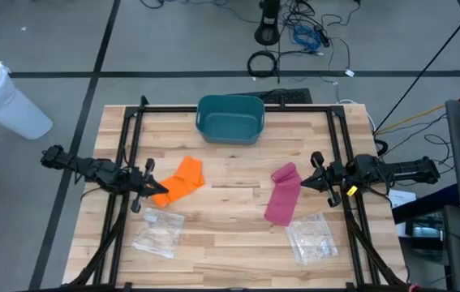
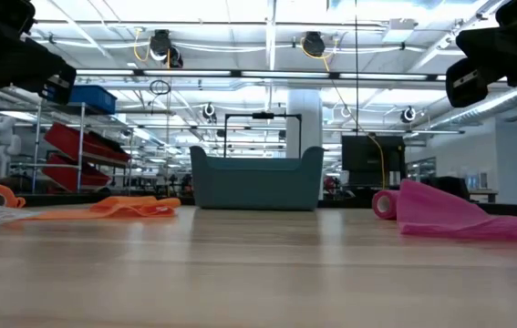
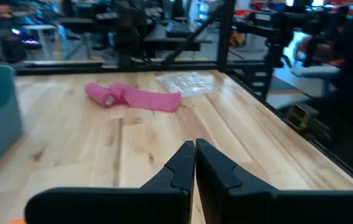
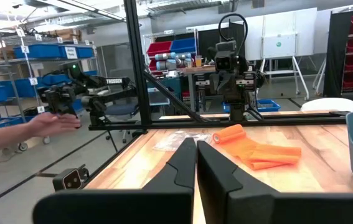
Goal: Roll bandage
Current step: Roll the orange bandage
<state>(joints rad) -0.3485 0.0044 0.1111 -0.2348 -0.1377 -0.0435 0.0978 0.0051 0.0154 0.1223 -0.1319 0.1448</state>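
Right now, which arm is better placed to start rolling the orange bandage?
Probably the left. Its hand hovers above the orange bandage's rolled end, fingers shut and holding nothing. The right hand, also shut, sits across the table beside the pink bandage, so it would have to cross over.

Workshop room with grey floor and bright ceiling lights.

A grey tiled floor (image 1: pixel 173 40) surrounds the wooden desk (image 1: pixel 230 243), with black cables (image 1: pixel 294 36) lying tangled beyond its far edge and a white bin (image 1: pixel 2 93) off one corner. Strip lights (image 2: pixel 267 18) run across the ceiling. Shelving holds blue bins (image 4: pixel 36 50) and red bins (image 2: pixel 76 146). A person's hand (image 4: pixel 51 124) reaches in at one side.
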